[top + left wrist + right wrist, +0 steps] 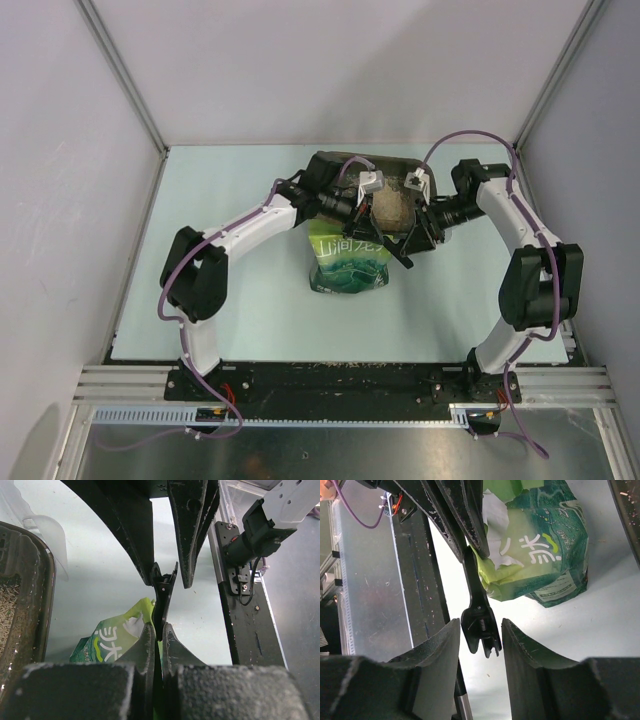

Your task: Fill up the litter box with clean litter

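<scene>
Steadying the black clip [162,592] on the green bag [555,540], the left gripper [158,630] is pinched tight on it; the right gripper [481,626], half-open, straddles its sprung end, presumably to release it.

Glossy, crinkled green plastic pouch [545,545] beyond the right hand [480,630], whose matt black fingers [437,665] look rough and dusty.

Green white-lettered pouch [348,262], dark grey litter box [44,580], tan litter [7,616], black clip [480,625]

Lab cell: white panels [330,70], aluminium frame [120,385]
</scene>
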`<state>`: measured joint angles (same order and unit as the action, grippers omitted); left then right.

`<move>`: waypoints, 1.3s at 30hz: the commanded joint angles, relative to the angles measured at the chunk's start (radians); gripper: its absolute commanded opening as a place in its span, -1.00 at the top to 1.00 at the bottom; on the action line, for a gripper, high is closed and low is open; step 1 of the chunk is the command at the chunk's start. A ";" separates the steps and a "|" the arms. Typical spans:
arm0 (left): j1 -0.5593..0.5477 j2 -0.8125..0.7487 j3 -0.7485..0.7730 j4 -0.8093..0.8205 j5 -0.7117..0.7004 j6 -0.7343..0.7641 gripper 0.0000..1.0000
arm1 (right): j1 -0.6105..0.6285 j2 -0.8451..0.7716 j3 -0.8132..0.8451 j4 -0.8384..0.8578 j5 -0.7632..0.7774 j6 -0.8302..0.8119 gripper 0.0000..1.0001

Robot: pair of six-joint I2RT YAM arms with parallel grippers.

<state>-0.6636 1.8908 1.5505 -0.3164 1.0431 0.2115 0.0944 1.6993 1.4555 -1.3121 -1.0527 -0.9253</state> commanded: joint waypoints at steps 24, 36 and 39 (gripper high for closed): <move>0.010 -0.019 0.016 -0.013 0.018 0.008 0.53 | -0.130 -0.105 0.212 -0.205 0.042 -0.191 1.00; -0.016 -0.022 0.011 -0.013 -0.011 0.019 1.00 | 0.053 -0.162 0.151 -0.147 0.281 -0.303 1.00; -0.019 -0.027 0.010 -0.013 -0.014 0.020 1.00 | 0.071 -0.164 0.140 -0.134 0.310 -0.307 1.00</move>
<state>-0.6617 1.8912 1.5505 -0.3244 1.0142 0.2192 0.1497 1.5780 1.6054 -1.3430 -0.8104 -1.1900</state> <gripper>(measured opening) 0.011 0.076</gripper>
